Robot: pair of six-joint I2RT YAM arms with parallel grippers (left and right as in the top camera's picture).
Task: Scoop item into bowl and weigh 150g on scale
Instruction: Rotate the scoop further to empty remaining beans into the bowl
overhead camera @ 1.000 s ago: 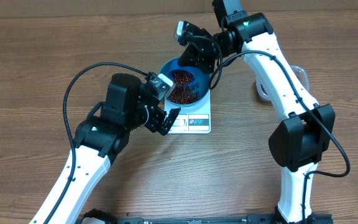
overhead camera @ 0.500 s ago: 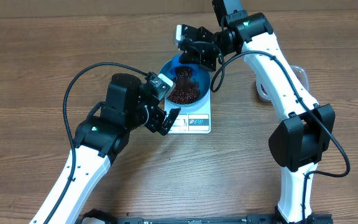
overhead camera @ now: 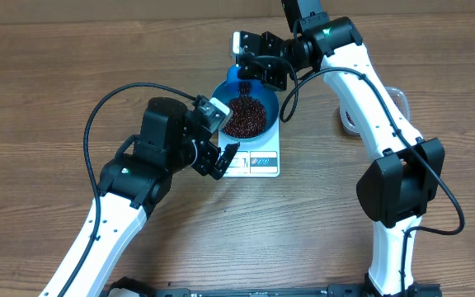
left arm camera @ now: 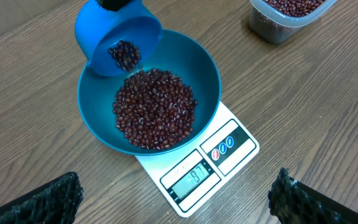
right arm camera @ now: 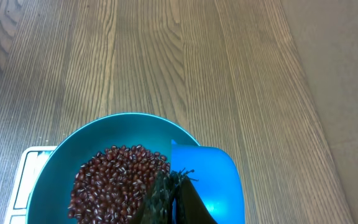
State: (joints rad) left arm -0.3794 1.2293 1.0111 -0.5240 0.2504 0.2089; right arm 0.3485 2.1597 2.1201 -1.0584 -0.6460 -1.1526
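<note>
Beans (left arm camera: 155,109) fill bowl (left arm camera: 210,74) on scale (left arm camera: 230,144); R end effector (right arm camera: 169,198) clamps scoop (left arm camera: 114,34), L end effector (left arm camera: 176,200) wide.

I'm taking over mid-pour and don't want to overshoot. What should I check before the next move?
1. The bowl sits on the scale: ok.
2. The scoop is tilted over the bowl: ok; some beans are in it.
3. The right gripper is shut on the scoop: ok.
4. The left gripper is open and off the scale: ok, no contact visible.
5. Target weight reached: not ok; the display appears to read 87.
6. The tub holds more beans: ok.
</note>
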